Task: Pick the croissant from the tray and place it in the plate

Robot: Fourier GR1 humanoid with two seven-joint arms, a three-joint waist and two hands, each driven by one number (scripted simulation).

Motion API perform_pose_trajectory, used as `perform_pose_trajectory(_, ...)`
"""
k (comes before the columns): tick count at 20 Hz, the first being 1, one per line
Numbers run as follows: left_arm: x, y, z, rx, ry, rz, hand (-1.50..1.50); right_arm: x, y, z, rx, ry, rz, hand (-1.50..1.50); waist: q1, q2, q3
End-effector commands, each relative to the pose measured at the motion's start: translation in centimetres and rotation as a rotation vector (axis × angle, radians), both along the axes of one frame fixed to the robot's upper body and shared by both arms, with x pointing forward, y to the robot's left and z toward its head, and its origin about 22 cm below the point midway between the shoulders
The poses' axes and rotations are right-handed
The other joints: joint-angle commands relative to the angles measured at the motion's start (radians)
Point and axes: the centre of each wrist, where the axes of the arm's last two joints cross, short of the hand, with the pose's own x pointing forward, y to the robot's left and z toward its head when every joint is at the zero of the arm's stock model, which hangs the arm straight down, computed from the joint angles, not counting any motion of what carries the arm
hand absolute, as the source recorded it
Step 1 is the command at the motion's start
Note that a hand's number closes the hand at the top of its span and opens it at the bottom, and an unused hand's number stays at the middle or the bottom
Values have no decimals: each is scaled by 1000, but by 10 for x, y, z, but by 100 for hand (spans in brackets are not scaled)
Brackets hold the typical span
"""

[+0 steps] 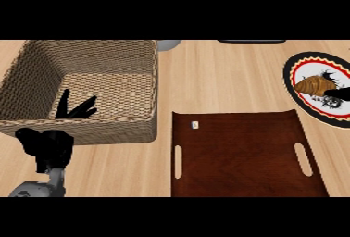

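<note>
Cutting off at the right edge of the head view, the plate (305,65) shows only in part; it is round, white in the middle, with a black rim and a red and cream zigzag band. On it lies the croissant (314,84), brown and ridged, its right end hidden by the right hand (336,95), of which only dark fingers show at the frame's edge. The fingers touch the croissant, but whether they curl round it or lie straight cannot be made out.

The left hand (48,147) comes in at the lower left, in front of the near wall of a woven basket (41,59). Its fingers are straight and spread, pointing up, their tips showing against the basket's inside; they hold nothing.

The basket is a deep rectangle of tan wicker. Just beside it to the right lies the tray (239,157), a flat dark brown wooden board with a slot handle at each side and a small pale mark near its top left corner. Plate and tray are near each other but apart. The counter (219,74) is pale wood planks. A grey rounded thing (168,44) and a dark strip (252,41) are cut off by the top edge.
</note>
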Motion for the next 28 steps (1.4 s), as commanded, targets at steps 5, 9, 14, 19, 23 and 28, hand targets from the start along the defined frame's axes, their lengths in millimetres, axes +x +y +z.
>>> perform_pose_trajectory(5,-6,-4,-27,61,187,-56,0,-18,-30,4,331,-274,-38,-150,-6,16,-10)
perform_pose_trajectory(9,-7,-13,-31,39,194,-65,0,-39,-41,-20,370,-276,11,-150,-3,18,-10)
perform_pose_trajectory(14,-12,-9,-35,56,214,-60,0,-49,-48,-26,380,-298,45,-150,2,14,-11)
perform_pose_trajectory(19,-6,-21,-37,55,211,-71,0,-47,-45,-28,393,-305,72,-150,2,16,-11)
perform_pose_trajectory(23,-9,-13,-22,56,195,-87,0,-63,-44,-57,350,-298,20,-150,18,18,-9)
perform_pose_trajectory(28,-4,-7,-25,67,197,-66,0,-61,-39,-61,286,-245,-31,-150,14,18,-10)
